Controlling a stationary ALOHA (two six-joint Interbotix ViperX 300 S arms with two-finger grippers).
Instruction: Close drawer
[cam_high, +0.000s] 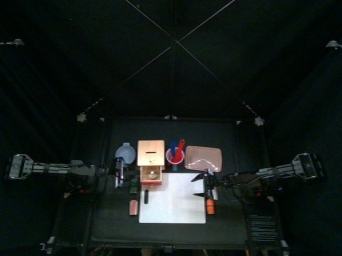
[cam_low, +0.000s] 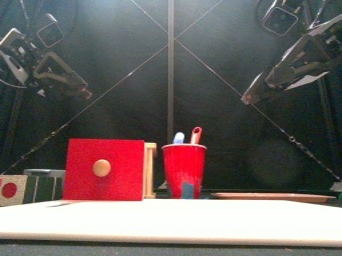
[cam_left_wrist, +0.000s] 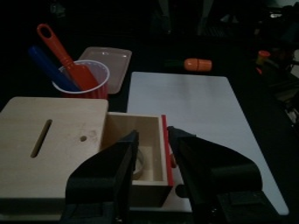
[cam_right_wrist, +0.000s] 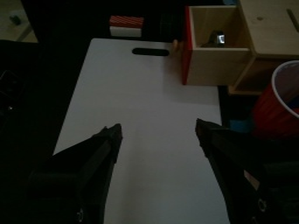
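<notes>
Left wrist view shows the drawer (cam_left_wrist: 140, 157) pulled out just beyond my left gripper (cam_left_wrist: 149, 147), jaws slightly apart, so next I push its red front inward; my right gripper (cam_right_wrist: 158, 136) hangs wide open above the white sheet (cam_right_wrist: 140, 105).

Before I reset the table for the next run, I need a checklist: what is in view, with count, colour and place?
Drawer: one, light wood with red front, pulled out of its box.
Wooden box: one, tan, slot on top, beside the cup.
Cup: one, red, holding red and blue utensils.
White sheet: one, at the table's front.
Square board: one, pinkish-brown, right of the cup.
Left gripper: black, open, left of the drawer.
Right gripper: black, open, over the sheet.
</notes>
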